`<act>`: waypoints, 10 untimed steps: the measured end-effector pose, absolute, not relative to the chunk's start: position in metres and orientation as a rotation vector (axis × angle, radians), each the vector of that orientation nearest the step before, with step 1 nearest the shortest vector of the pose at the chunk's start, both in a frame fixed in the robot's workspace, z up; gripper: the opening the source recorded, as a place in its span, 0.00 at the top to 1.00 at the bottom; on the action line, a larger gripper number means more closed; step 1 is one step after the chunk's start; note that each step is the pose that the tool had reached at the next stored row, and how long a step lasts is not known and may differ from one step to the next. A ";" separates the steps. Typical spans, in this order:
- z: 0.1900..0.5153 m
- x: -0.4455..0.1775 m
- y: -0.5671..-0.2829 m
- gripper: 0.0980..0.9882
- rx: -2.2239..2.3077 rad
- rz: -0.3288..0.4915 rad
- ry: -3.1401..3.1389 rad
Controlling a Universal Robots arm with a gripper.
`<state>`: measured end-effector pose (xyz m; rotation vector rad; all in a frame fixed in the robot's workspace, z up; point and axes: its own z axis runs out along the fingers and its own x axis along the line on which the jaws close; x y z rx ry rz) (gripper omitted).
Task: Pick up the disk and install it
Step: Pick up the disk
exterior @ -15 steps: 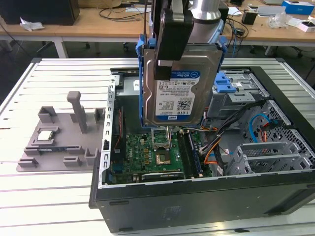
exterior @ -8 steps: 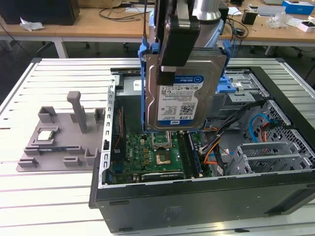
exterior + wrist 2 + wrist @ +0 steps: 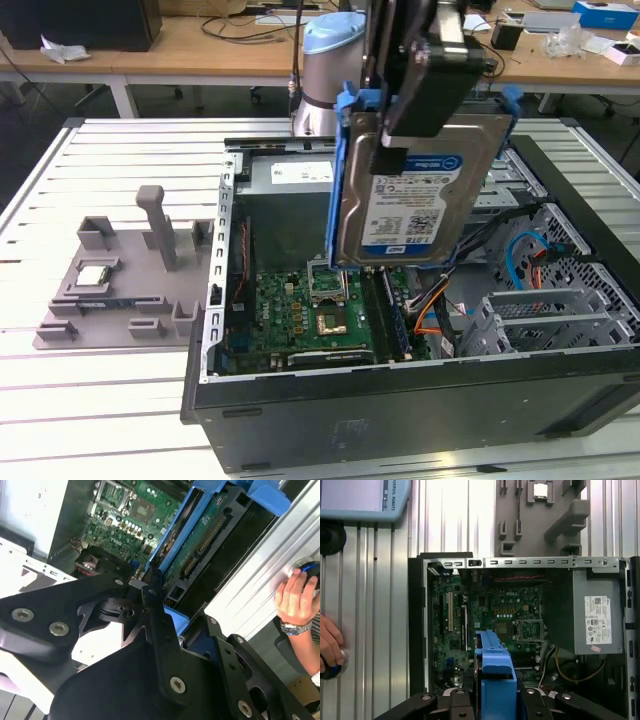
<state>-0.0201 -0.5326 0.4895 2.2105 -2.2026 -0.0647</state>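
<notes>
**Hanging over the open case: the disk in the pincer's grip**

The slatted metal surface point(image 3: 100, 400) takes up most of the room in front of me. A dark computer case point(image 3: 400, 420) lies on it on its side with the panel off. Inside, the green motherboard point(image 3: 290, 310) covers the floor of the case. The grey power supply point(image 3: 597, 615) sits at one end, and a grey metal drive cage point(image 3: 530, 320) stands toward the exterior view's right.

Beside the case, on the exterior view's left, lies a grey moulded fixture tray point(image 3: 110, 290).

The disk point(image 3: 440, 200) hangs on edge above the open case, over the board, with its white-and-blue label facing the exterior view. Blue rails run along its sides. The second wrist view shows its green circuit underside.

The black pincer point(image 3: 395, 140) is clamped onto the disk from above, one finger pressed across the label.

A person's hand point(image 3: 295, 597) rests on a small round button at the surface's edge.

A small square silver chip point(image 3: 93, 276) sits in the fixture tray, well apart from the disk.
</notes>
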 end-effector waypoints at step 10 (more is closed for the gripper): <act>0.489 0.023 -0.533 0.70 2.210 -0.066 -2.202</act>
